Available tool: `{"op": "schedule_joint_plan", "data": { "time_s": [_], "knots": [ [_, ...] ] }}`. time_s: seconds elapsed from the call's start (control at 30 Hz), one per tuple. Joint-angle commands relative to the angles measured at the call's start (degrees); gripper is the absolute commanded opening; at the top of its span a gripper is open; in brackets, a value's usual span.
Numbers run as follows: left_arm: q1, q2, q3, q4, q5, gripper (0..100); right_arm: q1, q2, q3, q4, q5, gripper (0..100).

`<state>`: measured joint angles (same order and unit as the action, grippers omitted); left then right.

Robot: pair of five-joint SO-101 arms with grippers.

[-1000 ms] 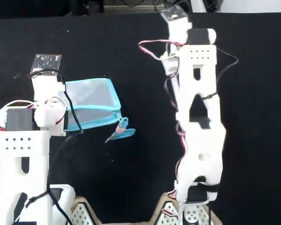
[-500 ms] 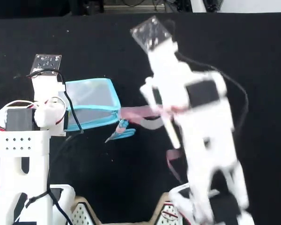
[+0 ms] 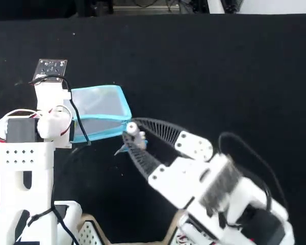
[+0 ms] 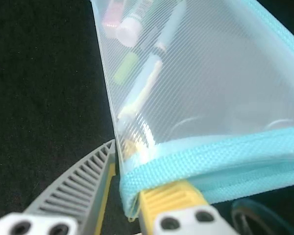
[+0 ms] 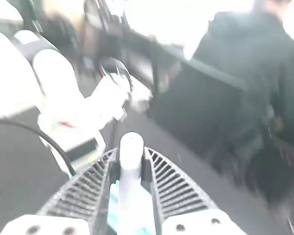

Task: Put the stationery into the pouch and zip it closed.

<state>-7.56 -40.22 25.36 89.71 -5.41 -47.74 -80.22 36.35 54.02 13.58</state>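
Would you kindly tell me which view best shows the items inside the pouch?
The left wrist view: through the clear wall of the pouch, pens and a capped tube are plain. In the high view the pouch lies beside the left arm, contents too faint to tell. The right wrist view looks over the right hand holding a marker.

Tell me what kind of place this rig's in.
Probably a robotics lab bench: black-covered table, white left arm holding a pouch, right arm holding a white marker, cables and gear along the far edge.
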Motion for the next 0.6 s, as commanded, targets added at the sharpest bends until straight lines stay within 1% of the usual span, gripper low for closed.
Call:
{"op": "schedule_joint_plan", "data": {
  "time_s": [0.0, 0.13, 0.37, 0.47, 0.57],
  "knots": [
    [0.7, 0.4, 0.8, 0.4, 0.4, 3, -4.7, -6.3, 7.2, -11.4, -0.4, 1.1],
    [0.7, 0.4, 0.8, 0.4, 0.4, 3, -7.8, -11.4, 17.5, -22.2, -0.4, 1.1],
    [0.7, 0.4, 0.8, 0.4, 0.4, 3, -7.6, -15.3, 35.8, -42.4, 0.1, 1.1],
    [0.7, 0.4, 0.8, 0.4, 0.4, 3, -5.0, -15.3, 42.4, -50.8, 0.1, 1.1],
    [0.7, 0.4, 0.8, 0.4, 0.4, 3, -0.7, -15.3, 49.0, -60.8, 0.1, 1.1]
  ]
}}
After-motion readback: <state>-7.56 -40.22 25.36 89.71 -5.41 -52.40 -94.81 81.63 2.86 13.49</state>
